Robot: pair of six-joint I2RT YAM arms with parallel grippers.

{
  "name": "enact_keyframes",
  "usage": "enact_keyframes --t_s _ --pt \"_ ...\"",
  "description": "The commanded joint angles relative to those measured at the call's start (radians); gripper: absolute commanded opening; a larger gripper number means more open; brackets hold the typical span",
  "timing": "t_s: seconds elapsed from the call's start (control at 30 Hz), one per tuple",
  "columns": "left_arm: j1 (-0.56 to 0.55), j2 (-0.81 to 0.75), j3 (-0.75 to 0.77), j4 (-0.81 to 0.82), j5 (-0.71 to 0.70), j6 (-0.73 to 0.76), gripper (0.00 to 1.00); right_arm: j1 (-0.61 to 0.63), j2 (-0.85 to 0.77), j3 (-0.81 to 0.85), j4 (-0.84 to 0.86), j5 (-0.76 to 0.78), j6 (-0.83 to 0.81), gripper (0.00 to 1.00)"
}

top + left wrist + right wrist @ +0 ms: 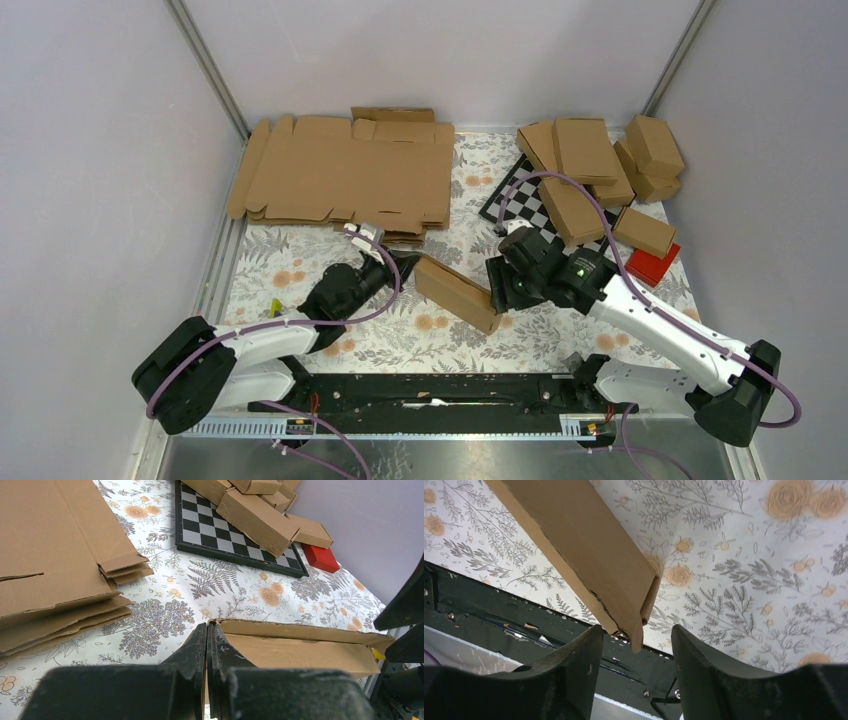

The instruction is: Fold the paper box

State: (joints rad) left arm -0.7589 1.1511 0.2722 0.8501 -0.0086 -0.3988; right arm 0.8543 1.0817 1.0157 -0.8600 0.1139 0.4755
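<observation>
We saw the paper box point(457, 293) as a plain brown, unprinted, slim oblong carton, folded up and held up slantwise above the flowered desk point(440, 345), its far end toward the left, its near end toward the right, that end not quite closed.

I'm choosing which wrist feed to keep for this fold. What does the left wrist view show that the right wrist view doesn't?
Only the left wrist view: the stack of flat cardboard blanks, the chequered board with folded cartons piled on it, the red block, and the left gripper, which is shut.

Only the right wrist view: the black base rail beyond the cloth's edge.

Both: the paper box, the floral tablecloth, and the right gripper, open, with a finger on either side of one end of the box.
</observation>
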Motion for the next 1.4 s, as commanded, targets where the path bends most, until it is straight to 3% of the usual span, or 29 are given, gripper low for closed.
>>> enact_keyframes --t_s 0.0,0.2,0.4,0.83,1.13,1.37 --pt "-0.009 -0.008 -0.005 -0.085 -0.031 0.024 0.00 -0.009 -0.023 -0.026 -0.038 0.021 0.059 0.56" --pt "-0.016 -0.029 -0.003 -0.106 -0.042 0.029 0.00 -0.010 -0.024 -0.027 0.024 0.000 0.108 0.37" --pt "-0.031 -0.046 0.002 -0.120 -0.068 0.025 0.00 -0.011 -0.013 -0.037 0.070 -0.020 0.197 0.25" --pt "-0.144 -0.042 0.012 -0.128 -0.240 -0.011 0.00 -0.011 -0.022 -0.046 0.071 0.104 0.340 0.16" --pt "-0.214 -0.038 0.006 -0.116 -0.437 -0.044 0.00 -0.036 0.034 -0.008 0.078 0.264 0.265 0.14" --pt "-0.255 -0.024 0.008 -0.101 -0.527 -0.063 0.00 -0.056 0.054 -0.032 0.167 0.299 0.201 0.08"
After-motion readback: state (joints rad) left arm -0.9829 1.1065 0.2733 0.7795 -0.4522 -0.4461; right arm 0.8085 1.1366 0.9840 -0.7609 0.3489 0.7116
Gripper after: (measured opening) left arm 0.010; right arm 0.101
